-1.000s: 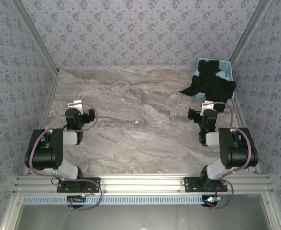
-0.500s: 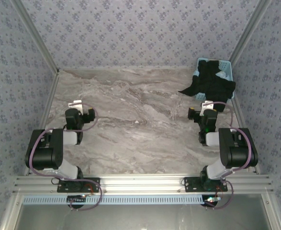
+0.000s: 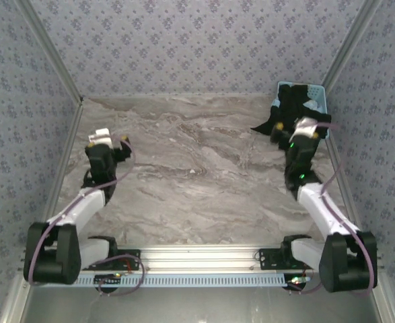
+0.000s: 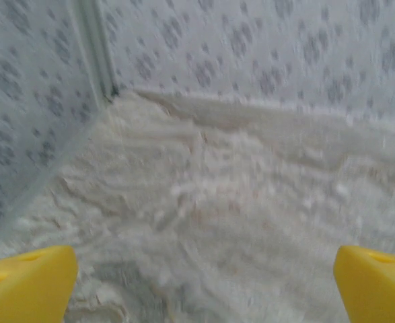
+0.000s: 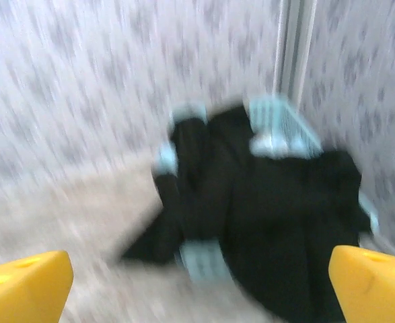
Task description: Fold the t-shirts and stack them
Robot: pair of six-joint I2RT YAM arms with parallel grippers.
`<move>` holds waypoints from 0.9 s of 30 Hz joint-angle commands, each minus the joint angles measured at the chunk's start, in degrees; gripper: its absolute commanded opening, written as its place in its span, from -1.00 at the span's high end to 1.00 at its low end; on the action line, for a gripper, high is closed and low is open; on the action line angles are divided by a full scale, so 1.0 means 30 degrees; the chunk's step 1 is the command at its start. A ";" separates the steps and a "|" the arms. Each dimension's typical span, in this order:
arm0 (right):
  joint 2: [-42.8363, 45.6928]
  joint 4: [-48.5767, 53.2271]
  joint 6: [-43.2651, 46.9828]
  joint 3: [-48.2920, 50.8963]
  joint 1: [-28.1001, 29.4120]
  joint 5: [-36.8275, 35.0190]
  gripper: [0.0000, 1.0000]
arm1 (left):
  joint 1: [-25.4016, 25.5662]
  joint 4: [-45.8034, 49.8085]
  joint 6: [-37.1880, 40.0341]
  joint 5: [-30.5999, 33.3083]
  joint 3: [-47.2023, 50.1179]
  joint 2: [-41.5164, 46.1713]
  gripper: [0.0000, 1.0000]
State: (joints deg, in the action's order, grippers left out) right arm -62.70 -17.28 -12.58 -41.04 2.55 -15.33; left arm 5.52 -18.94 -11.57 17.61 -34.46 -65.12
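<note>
The black t-shirts [image 3: 295, 111] lie heaped in a light-blue basket [image 3: 318, 89] at the far right corner, with one dark fold spilling over its rim onto the marbled table [image 3: 197, 175]. The right gripper [image 3: 297, 129], jaws spread wide and holding nothing, has swung out from its tucked pose of a second ago and now hangs just before the pile. Heavy blur in the right wrist view suggests it is mid-motion. The left gripper [image 3: 107, 141], also spread and empty, has risen over the left of the table, well apart from the cloth. No shirt is out of the basket yet. The task looks to be at its opening reach, with the first pick to come.
</note>
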 commanded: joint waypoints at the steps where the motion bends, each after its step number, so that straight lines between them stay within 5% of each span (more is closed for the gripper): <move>1: -0.0854 0.6002 -0.6750 -0.3451 -0.3548 0.5672 -1.00 | -0.1794 0.8832 -0.7238 -0.0032 -0.4912 -0.0098 -0.96; 3: -0.3701 1.1892 -0.6583 -0.7881 -0.3212 0.2848 -1.00 | -0.2985 1.0913 -0.9089 -0.3623 -0.7475 -0.2091 -0.95; 5: -0.6495 1.5651 -0.5660 -1.2069 -0.2641 0.1873 -1.00 | -0.2207 1.2843 -0.8541 -0.4495 -1.0165 -0.3798 -0.95; 9: -1.0703 2.0365 -0.5797 -1.7045 -0.3489 0.3042 -0.57 | -0.0040 1.4259 -0.8166 -0.6926 -1.3400 -0.5952 -0.82; 17: -1.6255 2.1143 -0.5839 -2.0634 -0.3830 0.5481 -0.38 | 0.3659 1.4457 -0.8491 -0.9049 -1.4781 -0.7751 -0.54; 27: -1.8763 1.9950 -0.7219 -2.1316 -0.3858 0.6614 -0.32 | 0.4415 1.4676 -0.8623 -0.9153 -1.4447 -0.7714 -0.39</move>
State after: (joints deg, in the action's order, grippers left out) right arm -117.12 42.57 -31.83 -103.55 -9.13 2.22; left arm 18.87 23.49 -37.19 -8.84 -76.51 -88.62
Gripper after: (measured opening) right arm 0.662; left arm 0.702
